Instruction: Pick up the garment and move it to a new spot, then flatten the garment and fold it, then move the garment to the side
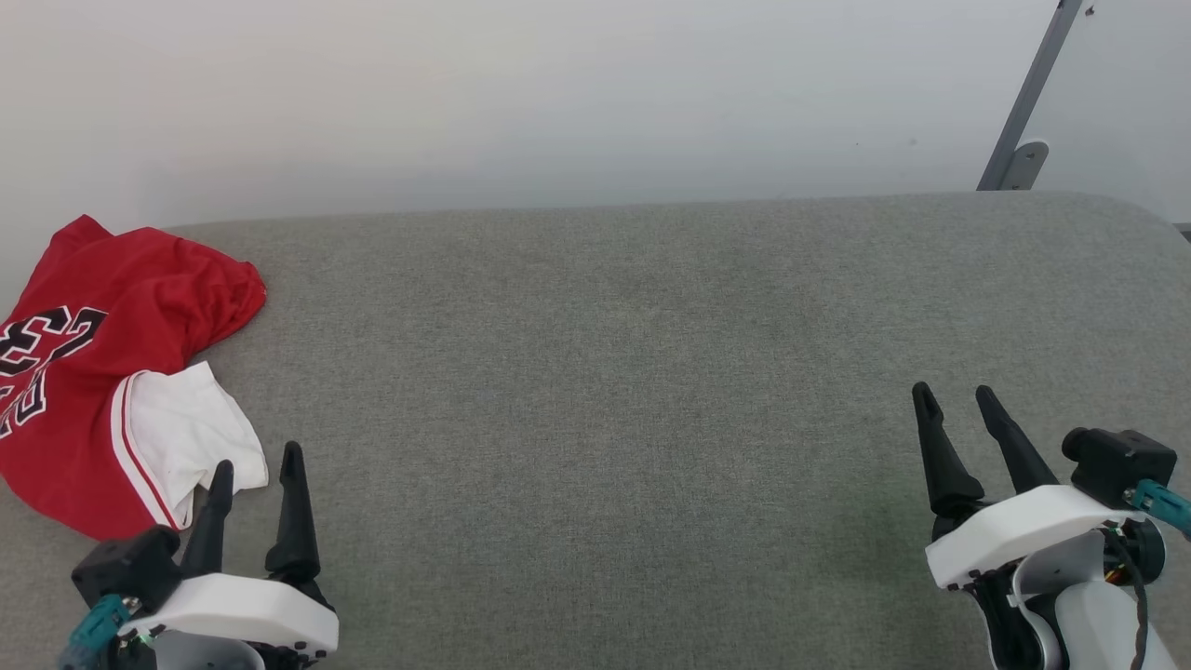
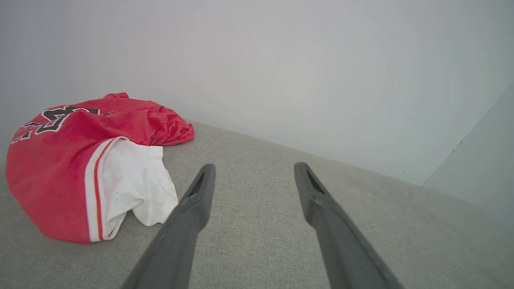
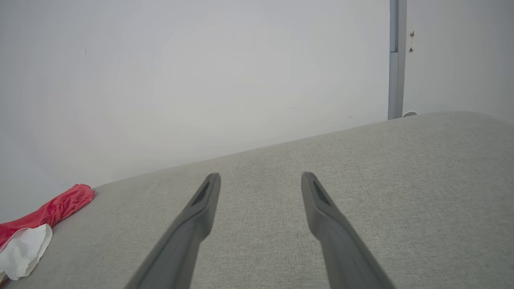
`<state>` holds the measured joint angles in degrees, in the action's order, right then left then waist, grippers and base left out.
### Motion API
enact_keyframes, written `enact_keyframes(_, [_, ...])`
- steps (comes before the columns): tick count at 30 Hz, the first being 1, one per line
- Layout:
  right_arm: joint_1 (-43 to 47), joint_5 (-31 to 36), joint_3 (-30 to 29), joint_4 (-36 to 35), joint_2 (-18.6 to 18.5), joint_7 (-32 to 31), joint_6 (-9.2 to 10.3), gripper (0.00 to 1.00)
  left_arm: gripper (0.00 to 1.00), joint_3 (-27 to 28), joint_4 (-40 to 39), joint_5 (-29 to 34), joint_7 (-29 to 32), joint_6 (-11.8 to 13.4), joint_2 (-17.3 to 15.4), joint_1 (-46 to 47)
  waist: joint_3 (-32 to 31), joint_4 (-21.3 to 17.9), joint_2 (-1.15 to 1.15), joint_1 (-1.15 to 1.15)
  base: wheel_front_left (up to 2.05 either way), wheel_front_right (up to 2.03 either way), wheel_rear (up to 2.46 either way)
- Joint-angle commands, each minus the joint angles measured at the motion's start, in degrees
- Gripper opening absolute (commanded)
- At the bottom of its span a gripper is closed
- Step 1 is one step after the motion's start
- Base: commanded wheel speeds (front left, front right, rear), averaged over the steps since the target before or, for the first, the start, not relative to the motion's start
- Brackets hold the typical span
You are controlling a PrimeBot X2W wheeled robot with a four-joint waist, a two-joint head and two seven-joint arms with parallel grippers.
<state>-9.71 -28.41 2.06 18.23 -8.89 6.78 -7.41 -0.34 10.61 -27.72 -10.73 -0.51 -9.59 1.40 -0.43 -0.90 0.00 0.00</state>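
At the far left of the head view, the garment (image 1: 102,372) was seen lying crumpled on the grey fabric-covered surface (image 1: 605,391), near its back-left corner and close to the pale wall (image 1: 558,93). Its left part was cut off by the frame edge, so the black, white-outlined lettering (image 1: 37,358) could be made out only in part, and much of the shirt's shape was lost in folds. One white sleeve (image 1: 186,433) with red-and-white striped trim was turned out toward the front. Just right of that sleeve, the left end effector (image 1: 257,458) was held with its fingers spread and nothing between them. Its nearer fingertip was not touching the sleeve; the two merely overlapped in the left wrist view. At the far right, the right end effector (image 1: 953,391) was likewise seen released and holding nothing, well apart from the garment, its arm cut off by the lower frame edge. Behind it, a grey post (image 1: 1028,102) was partly shown against the wall.
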Motion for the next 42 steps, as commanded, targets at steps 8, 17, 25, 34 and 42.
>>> enact_keyframes(8, [-1.02,5.15,0.53,-0.56,-0.4,1.14,-0.12,1.0,1.0,-0.81,-0.69,5.09,-1.5,-0.59,-0.48,-0.52,0.02,-0.05,0.0,0.0,0.0,0.0,0.0])
enact_keyframes(17, [-1.42,8.91,1.06,-0.29,-0.69,2.07,-0.12,1.0,1.0,-1.28,-1.28,9.02,-2.6,-0.81,-0.6,-1.0,-0.01,-0.06,0.0,0.0,0.0,0.0,0.0])
enact_keyframes(25, [-1.55,11.73,1.32,-0.23,-0.84,2.85,-0.13,1.0,1.0,-1.4,-1.75,11.3,-3.29,-1.08,-0.59,-1.36,-0.07,-0.1,0.0,0.0,0.0,0.0,0.0])
enact_keyframes(34, [-1.66,14.99,1.69,0.32,-1.22,3.9,-0.13,1.0,1.0,-1.54,-2.52,14.51,-4.24,-1.23,-0.68,-1.62,-0.04,-0.22,0.0,0.0,0.0,0.0,0.0])
enact_keyframes(42, [-1.51,16.13,1.68,0.52,-1.06,4.35,-0.08,1.0,1.0,-1.52,-2.26,15.34,-4.55,-1.74,-0.57,-1.78,-0.05,-0.24,0.0,0.0,0.0,0.0,0.0])
